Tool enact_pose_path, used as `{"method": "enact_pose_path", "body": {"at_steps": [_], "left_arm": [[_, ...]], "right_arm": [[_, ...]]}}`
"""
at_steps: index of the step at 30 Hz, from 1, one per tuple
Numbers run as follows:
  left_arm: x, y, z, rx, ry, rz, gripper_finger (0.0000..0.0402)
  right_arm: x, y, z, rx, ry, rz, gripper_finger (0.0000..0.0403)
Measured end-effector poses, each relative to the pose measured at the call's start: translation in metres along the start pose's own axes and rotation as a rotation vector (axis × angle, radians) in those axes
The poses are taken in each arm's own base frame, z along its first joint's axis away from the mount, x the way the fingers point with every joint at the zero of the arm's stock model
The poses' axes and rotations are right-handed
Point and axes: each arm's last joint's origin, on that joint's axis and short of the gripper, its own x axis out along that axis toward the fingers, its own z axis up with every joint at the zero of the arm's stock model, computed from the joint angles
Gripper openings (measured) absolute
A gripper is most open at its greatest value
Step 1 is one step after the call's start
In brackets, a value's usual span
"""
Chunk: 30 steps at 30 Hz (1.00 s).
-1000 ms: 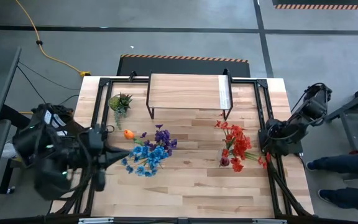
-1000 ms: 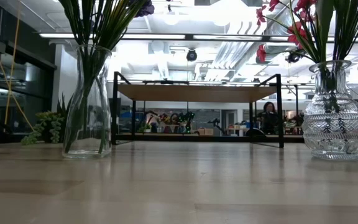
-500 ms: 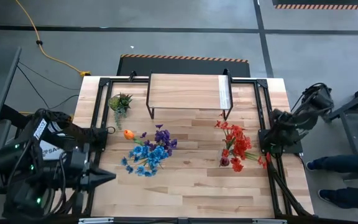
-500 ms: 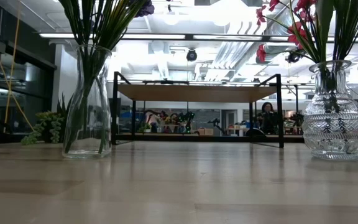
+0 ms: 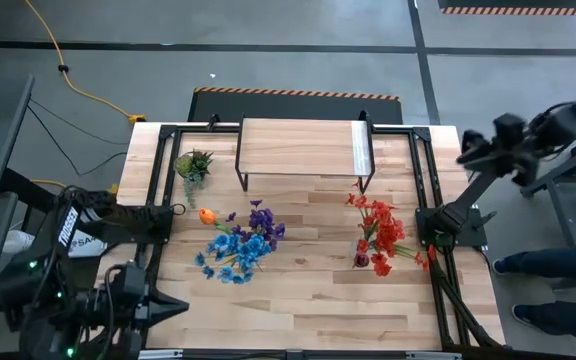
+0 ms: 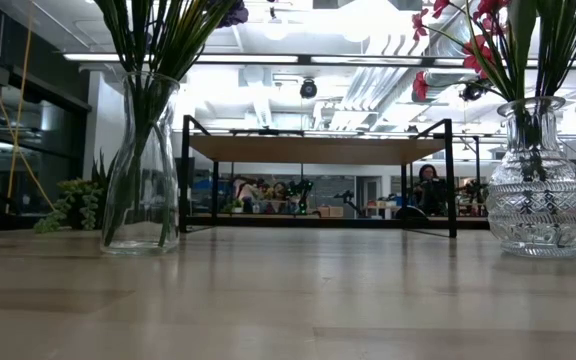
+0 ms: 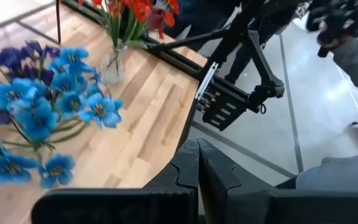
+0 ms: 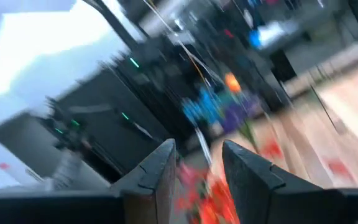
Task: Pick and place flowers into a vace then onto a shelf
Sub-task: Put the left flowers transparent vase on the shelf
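Observation:
Blue, purple and one orange flower [image 5: 238, 243] stand in a tall clear vase [image 6: 140, 165] left of the table's middle. Red flowers [image 5: 378, 233] stand in a round cut-glass vase [image 6: 541, 180] toward the right. Both vases rest on their bases on the tabletop. The shelf [image 5: 303, 148], a light-wood board on black legs, stands at the far edge with nothing on it. My left gripper [image 5: 180, 306] is shut and empty near the table's near left corner, pointing right, past the near side of the blue bunch [image 7: 42, 106]. My right gripper [image 5: 465, 150] hangs raised beyond the right edge, open, nothing between its fingers [image 8: 160, 165].
A small spiky green plant [image 5: 193, 163] sits at the far left beside the shelf. A black frame [image 5: 423, 180] runs along the table's sides. There is bare wood between the two vases and along the near edge [image 5: 308, 320].
My left gripper has drawn back from beside the blue bunch toward the table's near left corner, staying shut. My right arm has risen from its folded pose at the right edge and tipped its gripper up to level. Flowers, vases and shelf have stayed put.

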Motion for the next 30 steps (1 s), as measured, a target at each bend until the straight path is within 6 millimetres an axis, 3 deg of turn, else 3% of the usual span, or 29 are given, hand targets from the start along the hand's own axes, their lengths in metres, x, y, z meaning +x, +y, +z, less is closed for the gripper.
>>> {"method": "enact_pose_path", "body": {"at_steps": [4, 11, 30], "left_arm": [[0.005, -0.005, -0.008, -0.039, 0.014, 0.011, 0.0042], [0.021, -0.017, -0.033, -0.129, 0.07, 0.049, 0.0042], [0.084, -0.047, -0.131, -0.315, 0.168, 0.251, 0.0042]], "right_arm": [[-0.004, 0.007, 0.012, -0.069, -0.079, 0.079, 0.0124], [-0.005, 0.008, 0.013, -0.089, -0.082, 0.098, 0.0124], [-0.005, 0.008, 0.013, -0.089, -0.081, 0.098, 0.0124]]}}
